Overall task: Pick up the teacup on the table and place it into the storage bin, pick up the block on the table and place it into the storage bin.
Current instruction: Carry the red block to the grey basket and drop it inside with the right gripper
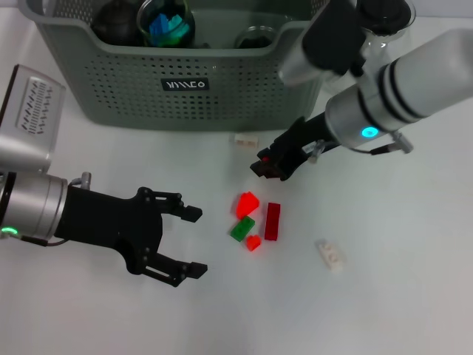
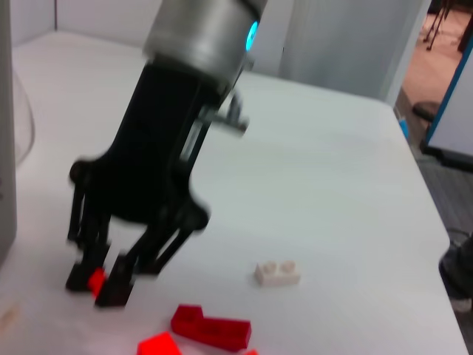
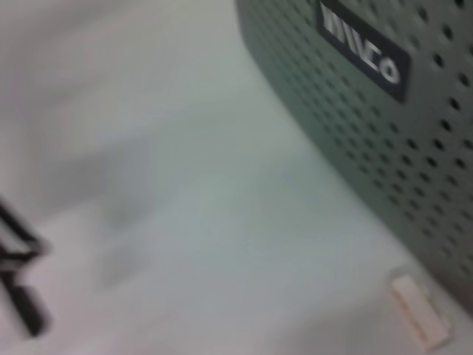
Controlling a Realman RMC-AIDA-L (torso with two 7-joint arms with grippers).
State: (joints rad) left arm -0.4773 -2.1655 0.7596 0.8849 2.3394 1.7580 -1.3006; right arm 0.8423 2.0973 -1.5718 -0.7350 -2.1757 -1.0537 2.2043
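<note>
The grey-green storage bin (image 1: 185, 81) stands at the back; its label also shows in the right wrist view (image 3: 362, 52). Inside it are a glass cup with blue blocks (image 1: 166, 22), a dark round vessel (image 1: 117, 22) and another glass (image 1: 255, 37). No teacup stands on the table. My right gripper (image 1: 267, 164) is shut on a small red block (image 2: 96, 281), just above the table in front of the bin; it also shows in the left wrist view (image 2: 94, 285). My left gripper (image 1: 192, 244) is open and empty, left of the loose blocks.
On the table lie a red block (image 1: 247, 201), a green block (image 1: 242, 228), a dark red bar (image 1: 272, 220), a tiny red piece (image 1: 253, 242), a white brick (image 1: 330, 254) and a beige brick (image 1: 245, 139) near the bin.
</note>
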